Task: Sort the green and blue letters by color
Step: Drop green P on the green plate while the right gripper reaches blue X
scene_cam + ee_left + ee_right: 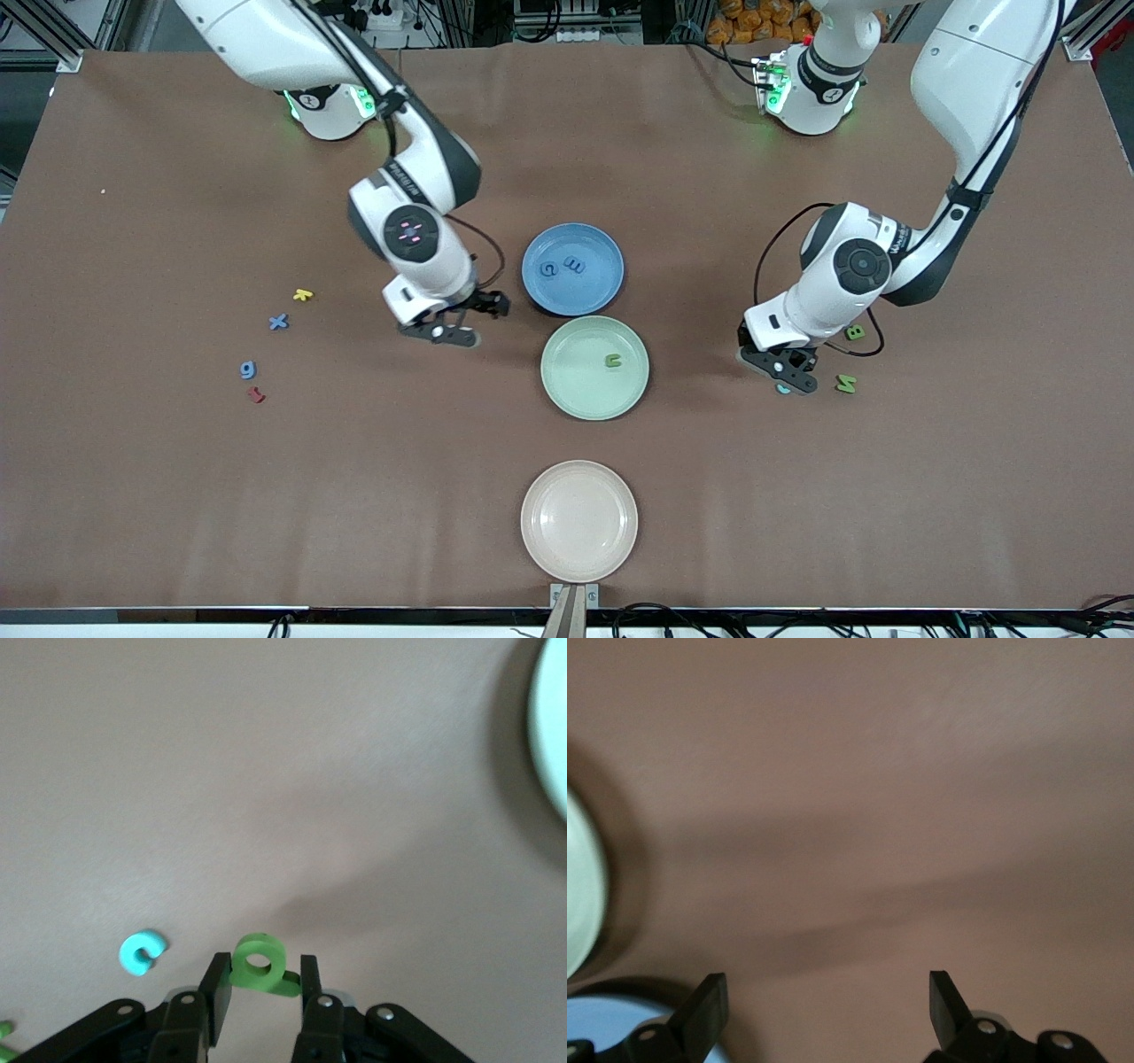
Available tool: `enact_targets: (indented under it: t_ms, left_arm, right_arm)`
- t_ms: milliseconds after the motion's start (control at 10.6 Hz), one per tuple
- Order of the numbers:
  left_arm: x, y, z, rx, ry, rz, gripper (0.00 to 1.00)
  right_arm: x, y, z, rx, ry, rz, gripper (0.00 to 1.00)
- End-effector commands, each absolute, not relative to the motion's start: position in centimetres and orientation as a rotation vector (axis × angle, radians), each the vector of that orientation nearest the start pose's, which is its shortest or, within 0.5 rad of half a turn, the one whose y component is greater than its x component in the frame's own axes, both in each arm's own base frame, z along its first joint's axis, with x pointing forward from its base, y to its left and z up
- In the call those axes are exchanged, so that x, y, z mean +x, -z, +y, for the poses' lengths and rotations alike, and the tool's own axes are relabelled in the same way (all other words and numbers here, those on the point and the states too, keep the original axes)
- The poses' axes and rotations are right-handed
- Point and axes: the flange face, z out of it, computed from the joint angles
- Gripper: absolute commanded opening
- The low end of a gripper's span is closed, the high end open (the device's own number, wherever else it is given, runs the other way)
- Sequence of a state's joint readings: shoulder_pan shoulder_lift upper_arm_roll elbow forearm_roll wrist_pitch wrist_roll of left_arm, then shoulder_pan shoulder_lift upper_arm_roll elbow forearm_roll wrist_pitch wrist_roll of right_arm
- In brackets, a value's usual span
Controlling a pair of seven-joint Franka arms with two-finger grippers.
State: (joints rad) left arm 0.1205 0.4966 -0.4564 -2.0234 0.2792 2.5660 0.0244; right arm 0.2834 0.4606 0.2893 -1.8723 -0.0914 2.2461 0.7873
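Beige plate [578, 520]; green plate [576, 381] holding green letter [612, 360].

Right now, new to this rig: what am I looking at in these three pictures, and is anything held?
Two robot arms stand at a brown table, each with a two-finger gripper. The wide picture is from a high camera facing them; the other two are from cameras on each wrist, looking past the fingers.

In a row down the middle: a blue plate with two blue letters, a green plate with one green letter, and a bare pale plate nearest the camera.

The left gripper is shut on a green letter, low over the table beside a light blue letter; two green letters lie close by.

The right gripper is open and holds nothing, beside the blue plate. Toward its end of the table lie two blue letters, a yellow one and a dark red one.
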Motion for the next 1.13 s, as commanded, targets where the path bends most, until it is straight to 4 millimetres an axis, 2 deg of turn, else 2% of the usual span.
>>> enact_targets:
  t_ms: [0, 94, 283, 471, 565, 659, 753, 848, 942, 1036]
  left_arm:
    - [59.0, -23.6, -25.4, -3.163, 0.213, 0.762, 0.07]
    - [59.3, -23.8, -28.3, -3.194, 0.234, 0.721, 0.07]
    - [59.5, -24.7, -33.4, -3.244, 0.281, 0.66, 0.07]
    - [59.6, -24.7, -36.0, -3.273, 0.296, 0.637, 0.11]
    - [59.1, -24.6, -38.0, -3.293, 0.296, 0.604, 0.11]
    - [58.0, -24.2, -40.2, -3.306, 0.281, 0.58, 0.11]
    - [57.1, -23.4, -41.3, -3.314, 0.255, 0.555, 0.15]
    - [57.1, -23.1, -41.8, -3.322, 0.252, 0.531, 0.25]
    - [56.7, -22.9, -42.3, -3.321, 0.245, 0.54, 0.45]
    - [57.0, -22.7, -41.9, -3.308, 0.251, 0.535, 0.99]
  right_arm:
    - [55.3, -28.2, 23.8, -3.155, -0.127, 0.11, 1.0]
    - [56.2, -28.3, 20.4, -3.168, -0.12, 0.076, 1.0]
    - [56.7, -27.7, 15.2, -3.213, -0.128, -0.019, 1.0]
    - [57.1, -27.8, 9.3, -3.234, -0.13, -0.081, 1.0]
    - [57.1, -28.1, 6.6, -3.231, -0.133, -0.125, 1.0]
    - [57.0, -28.5, 4.7, -3.23, -0.135, -0.161, 1.0]
    - [56.9, -28.6, 2.9, -3.227, -0.127, -0.186, 1.0]
    - [56.4, -28.4, 0.9, -3.221, -0.102, -0.213, 1.0]
    - [55.8, -27.7, -0.9, -3.211, -0.057, -0.249, 1.0]
    - [55.2, -26.9, -2.6, -3.202, -0.031, -0.267, 1.0]
